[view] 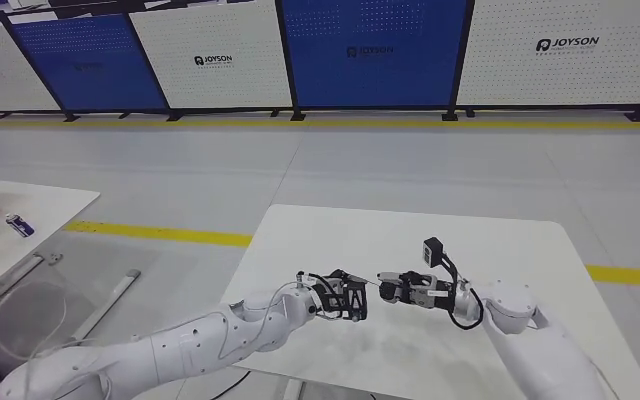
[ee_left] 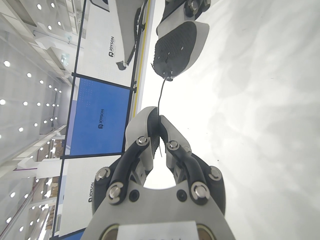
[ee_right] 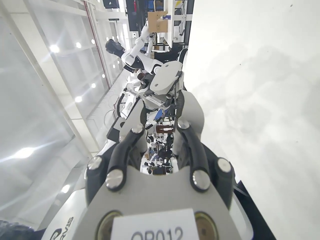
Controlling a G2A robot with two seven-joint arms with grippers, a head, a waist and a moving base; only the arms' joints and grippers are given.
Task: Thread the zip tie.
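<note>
White table (view: 500, 240): both arms meet over its middle, grippers tip to tip.

Left gripper (ee_left: 159, 117): fingers pressed together on the zip tie (ee_left: 161, 93). The strap is pinched between the pads, and a short stub pokes out behind them toward the wrist.

Right gripper (view: 392, 291): fingers stand apart in both wrist views. One textured pad (ee_left: 175, 48) faces the tie.

Zip tie: thin, dark, slightly bowed, spanning the small gap between the two grippers above the table. Its far end carries a small knob, probably the head, and touches the tip of that right pad. It does not look clamped there.

Step, as judged: still setup. The left gripper alone holds the tie and presents the far end to the right gripper. No loop is formed and nothing is threaded yet.

Next move calls for the right fingers to close squarely on that end without pushing the strap aside. The free tail must then be curled round and lined up with the head's slot. The strap is flexible, so alignment will be fine and slips are likely.
</note>
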